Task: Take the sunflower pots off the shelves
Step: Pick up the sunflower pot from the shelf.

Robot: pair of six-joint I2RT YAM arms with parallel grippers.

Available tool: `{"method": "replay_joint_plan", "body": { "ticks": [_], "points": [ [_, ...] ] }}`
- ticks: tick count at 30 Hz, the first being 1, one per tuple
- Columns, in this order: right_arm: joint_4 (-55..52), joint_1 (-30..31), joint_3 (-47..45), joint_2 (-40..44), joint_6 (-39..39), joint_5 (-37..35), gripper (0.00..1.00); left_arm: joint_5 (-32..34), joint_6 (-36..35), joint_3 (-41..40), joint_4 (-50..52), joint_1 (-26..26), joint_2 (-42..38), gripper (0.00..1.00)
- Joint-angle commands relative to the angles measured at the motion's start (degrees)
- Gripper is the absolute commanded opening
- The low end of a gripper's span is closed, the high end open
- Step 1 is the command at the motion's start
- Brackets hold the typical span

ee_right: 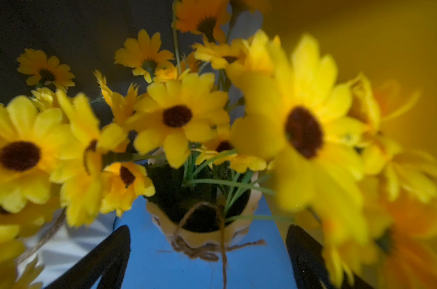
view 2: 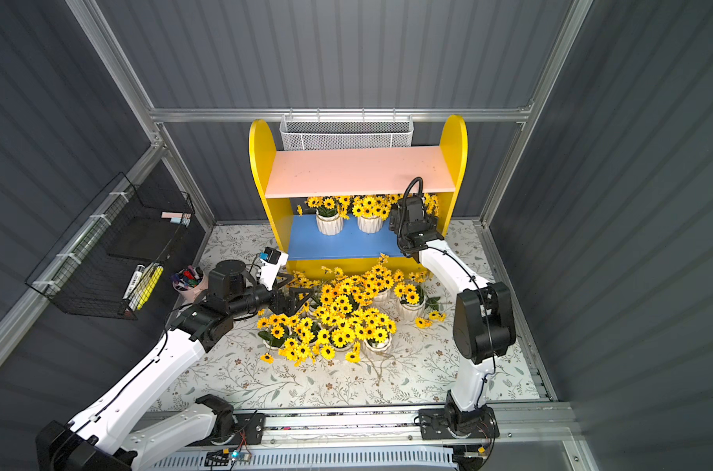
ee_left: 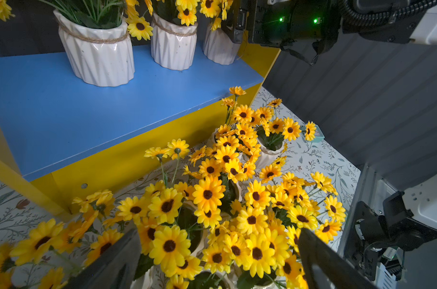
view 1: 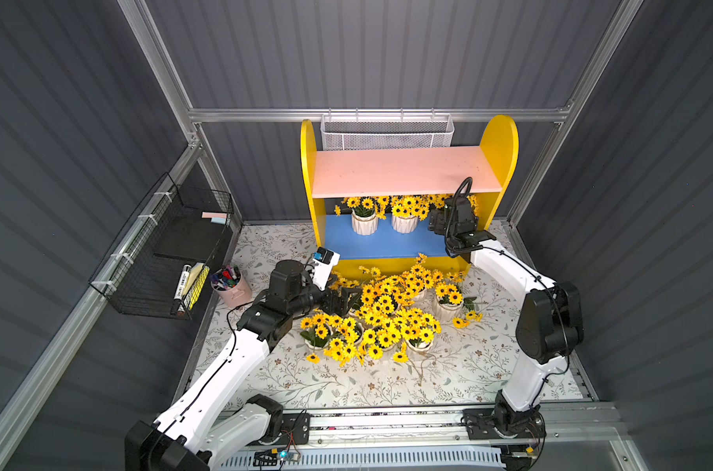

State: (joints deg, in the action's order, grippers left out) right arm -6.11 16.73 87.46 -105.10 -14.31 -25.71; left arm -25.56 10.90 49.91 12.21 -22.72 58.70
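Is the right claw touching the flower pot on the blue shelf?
Apart. Right wrist view: blue shelf shows between the right gripper and the sunflower pot, both sides.

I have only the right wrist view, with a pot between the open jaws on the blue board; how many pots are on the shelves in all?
Observer: Three pots, all on the blue board.
Operator: Thank you. Is anything on the pink board?
Observer: No, the pink board is bare.
Operator: And where is the left gripper?
Observer: The left gripper is open, above the pile of pots on the table.
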Motion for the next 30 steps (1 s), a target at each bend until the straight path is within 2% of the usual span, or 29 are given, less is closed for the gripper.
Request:
{"method": "replay_joint_plan", "body": {
  "ticks": [1, 9, 16, 22, 26, 30],
  "points": [
    [-1.28, -1.2, 1.51, -1.64, -1.56, 0.33, 0.99, -0.61, -1.74, -1.03, -0.69, -0.57, -0.64, 0.99],
    [0.12, -1.87, 0.69, -2.8, -1.63, 0.24, 0.99, -0.36, -1.93, -1.12, -0.61, -0.83, -0.78, 0.99],
    [0.74, -2.54, 4.0, -6.36, -0.01, 1.51, 0.99, -0.35, -1.97, -1.17, -0.65, -1.0, -1.12, 0.99],
    [6.27, -2.5, 1.93, -6.13, 1.42, 2.21, 0.99, -0.18, -2.08, -1.39, -0.69, -1.08, -1.11, 0.99],
    [15.23, -2.56, -2.25, -5.46, 4.31, 1.91, 0.99, -0.36, -2.02, -1.26, -0.87, -1.36, -0.69, 1.0],
    [12.64, -2.84, 1.35, -7.94, 3.44, 0.12, 0.99, -0.79, -1.84, -1.32, -1.1, -1.53, -0.47, 1.0]
  ]
}}
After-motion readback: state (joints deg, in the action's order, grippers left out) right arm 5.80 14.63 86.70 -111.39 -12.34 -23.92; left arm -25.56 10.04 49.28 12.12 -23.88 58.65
